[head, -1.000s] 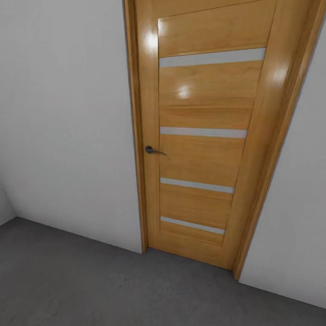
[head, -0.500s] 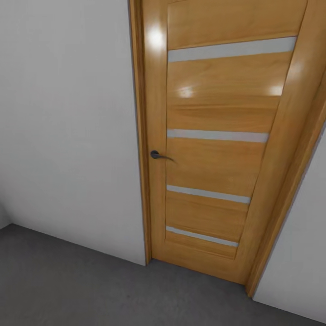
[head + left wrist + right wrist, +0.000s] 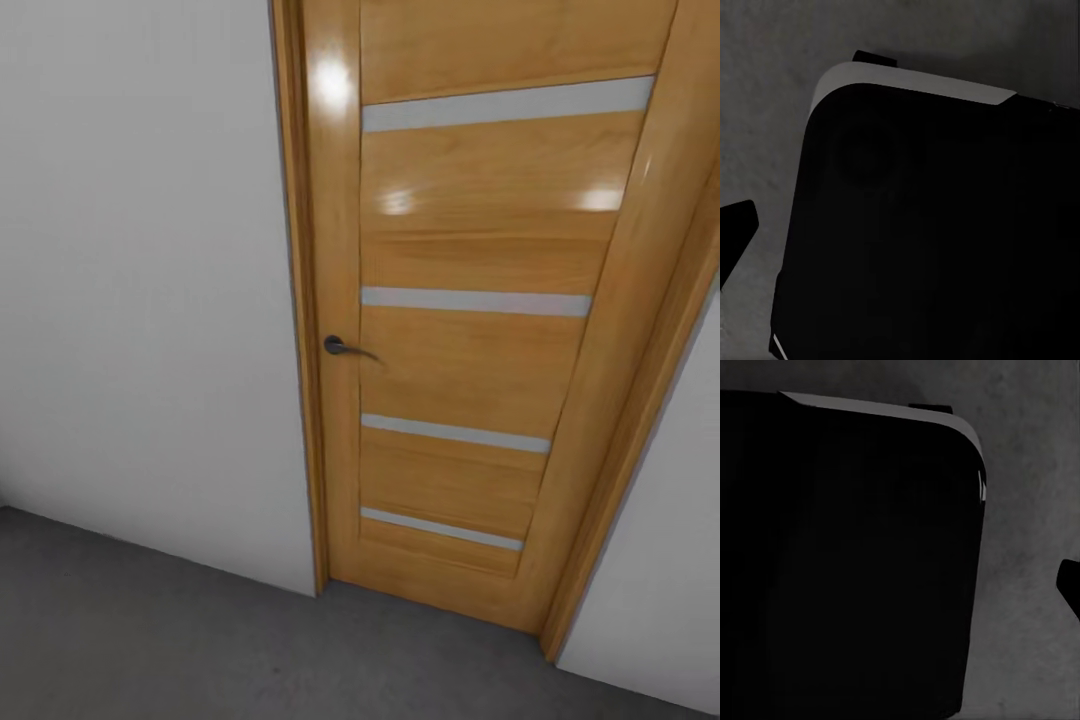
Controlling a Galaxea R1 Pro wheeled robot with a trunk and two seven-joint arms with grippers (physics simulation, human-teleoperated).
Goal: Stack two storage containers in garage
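Note:
The two storage containers are out of view, and so is the living room. The head view faces a shut wooden door [image 3: 470,250] set in a plain light-grey wall [image 3: 140,300], with dark speckled concrete floor [image 3: 150,620] below it, as in the garage. In the left wrist view one dark fingertip [image 3: 735,232] pokes in over the floor beside the robot's black base [image 3: 930,225]. The right wrist view likewise has one dark fingertip [image 3: 1070,585] at the frame's edge beside the black base [image 3: 847,555]. Neither fingertip holds anything that I can see.
The door has a dark lever handle [image 3: 335,345] on its left side and several pale horizontal strips. Its wood frame meets more grey wall [image 3: 660,580] on the right. Open concrete floor lies in front of the door.
The whole head view has shifted: the camera has come closer to the door and turned a little, so the door looks larger. Nothing in the scene itself has moved.

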